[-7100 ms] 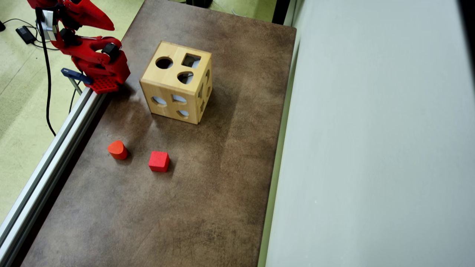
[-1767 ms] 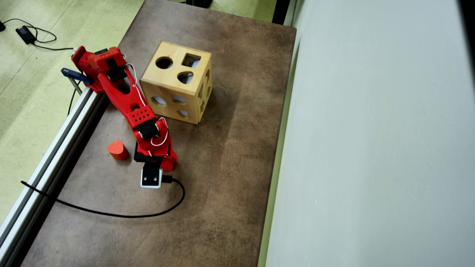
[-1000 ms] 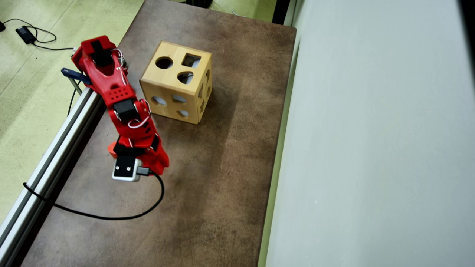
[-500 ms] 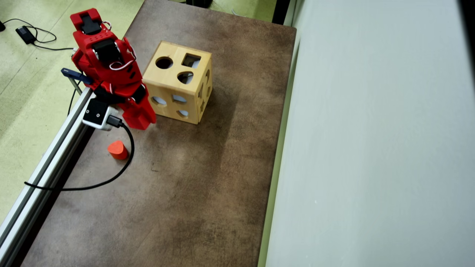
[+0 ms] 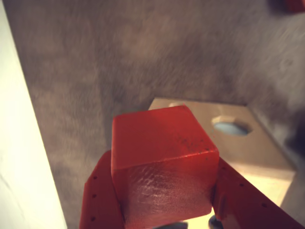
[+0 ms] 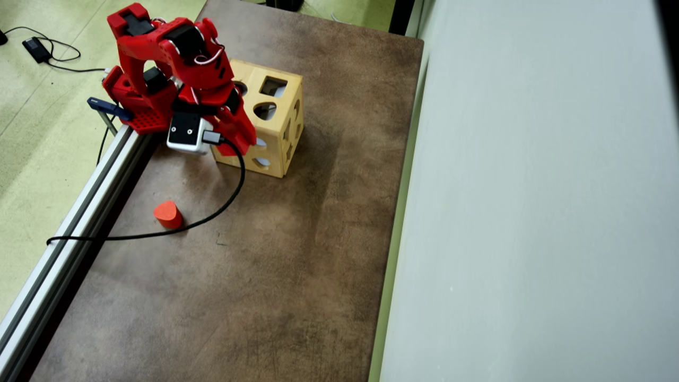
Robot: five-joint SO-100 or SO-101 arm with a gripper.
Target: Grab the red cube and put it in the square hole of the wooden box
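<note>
Here pincer (image 5: 164, 210) clamps matte red cube (image 5: 162, 157).

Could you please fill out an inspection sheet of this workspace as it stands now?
Surface: brown mottled table, bare over most of its area.
Job's things: red cube held in the gripper; wooden box upright, square hole on its top face open.
Clutter: red cylinder standing alone on the table.
Grippers: gripper shut on the cube, beside the box's near corner.
Cables: black cable trails from the wrist camera across the table.
Surroundings: aluminium rail on the left, pale wall on the right, green floor.
</note>
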